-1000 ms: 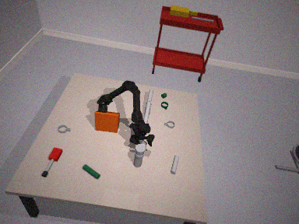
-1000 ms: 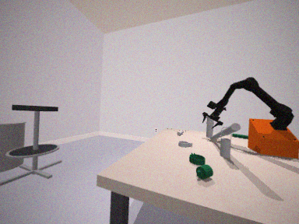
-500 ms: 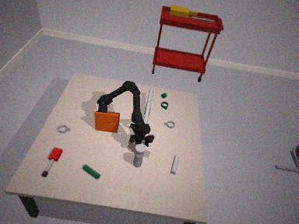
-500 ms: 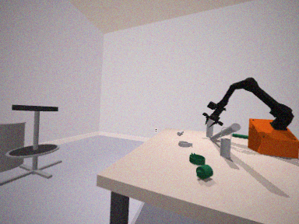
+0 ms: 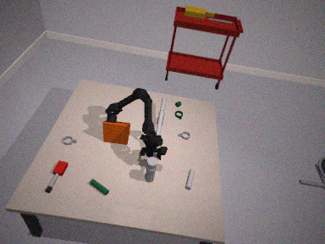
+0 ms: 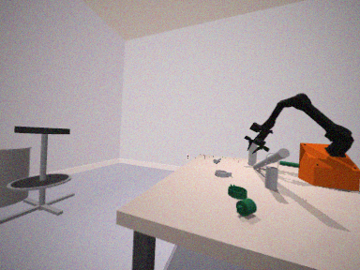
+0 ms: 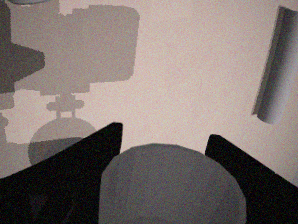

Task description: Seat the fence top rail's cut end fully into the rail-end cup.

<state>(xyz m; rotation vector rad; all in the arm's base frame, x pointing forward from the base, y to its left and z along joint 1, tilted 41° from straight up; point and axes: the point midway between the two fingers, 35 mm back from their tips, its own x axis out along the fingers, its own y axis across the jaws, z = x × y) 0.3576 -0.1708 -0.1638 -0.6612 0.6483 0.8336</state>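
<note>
Grey fence rail (image 5: 161, 116) (image 6: 274, 158): runs toward the big post (image 5: 150, 174) (image 6: 252, 158), its cut end low beside it; whether it is seated, I cannot tell.
Small post (image 6: 271, 179): stands at the rail's far end from the big post, presumably bearing the loop cap so the rail stays propped.
Rail-end cup and brace band: too small or hidden at the big post to judge.
Gripper (image 5: 153, 152) (image 6: 256, 146) (image 7: 165, 137): at the big post's top, clamped on a round grey piece, seemingly the post cap (image 5: 152, 161) (image 7: 172, 185); perhaps steadying or adjusting the fittings, though this grip does not hold the rail.
Risk: pulling here could tilt the big post or shift the band.
Orange block (image 5: 116, 133) (image 6: 328, 166): apart from the big post, beside the arm's foot.
Short grey tube (image 5: 190, 179) (image 7: 278, 70): lies apart from the big post, probably spare.
</note>
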